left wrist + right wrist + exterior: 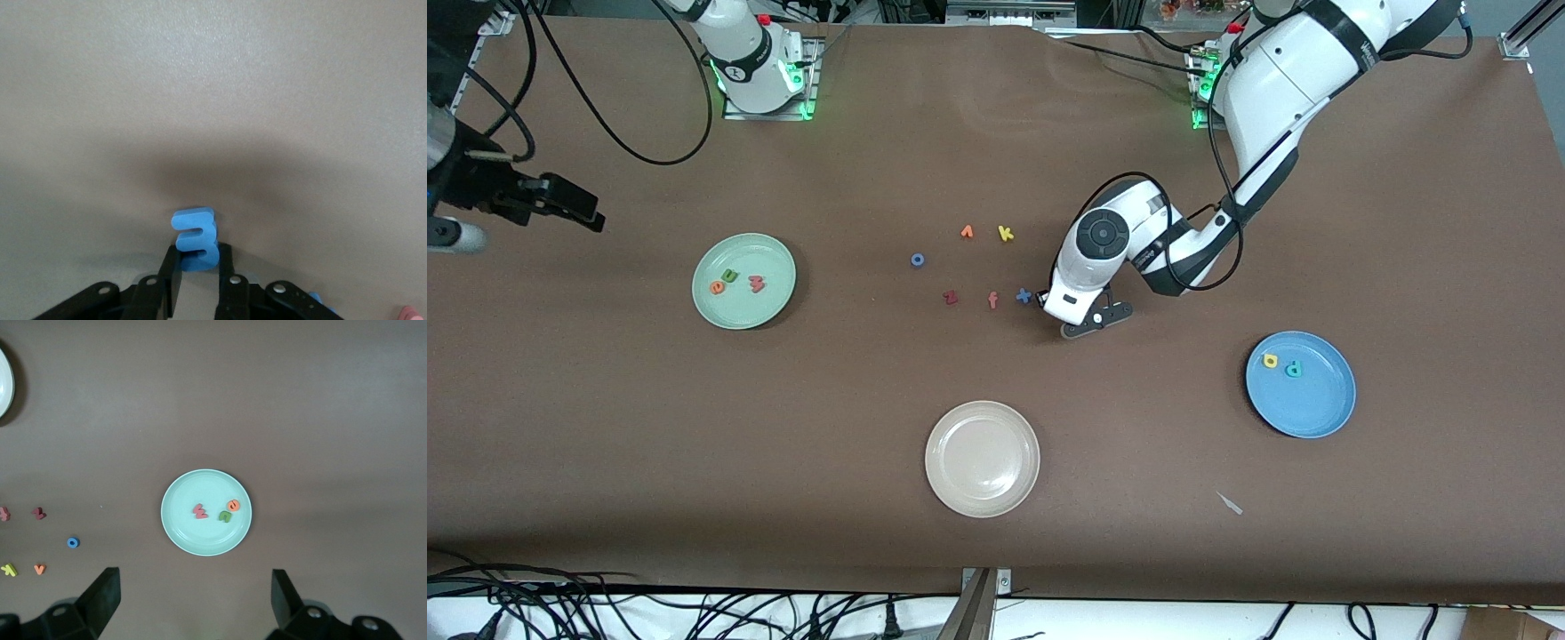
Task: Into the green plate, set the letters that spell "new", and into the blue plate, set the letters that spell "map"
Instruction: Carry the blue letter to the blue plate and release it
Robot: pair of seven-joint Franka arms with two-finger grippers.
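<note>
Front view, centre of frame: the left end effector (1060, 318) is down at the brown surface (783, 427), just beside the blue x (1023, 296). In the left wrist view its fingers (175, 280) are closed on the blue m (195, 239), which lies flat between them at the lower centre of that frame.

Mid-left of the front view: the green plate (774, 307) carries the green n (730, 276), the orange e (717, 287) and the salmon-red w (757, 284).

Lower right: the blue plate (1320, 413) carries the yellow a (1270, 360) and the teal p (1293, 368), side by side near its upper rim.

Centre: loose letters include the yellow k (1006, 233), the dark red z (951, 298) and the salmon f (992, 300). The beige-white plate (960, 493) lies at lower centre.

Left edge: the right end effector (560, 203) waits above the surface with its fingers (100, 600) spread wide and nothing between them; its wrist view looks down on the green plate.
</note>
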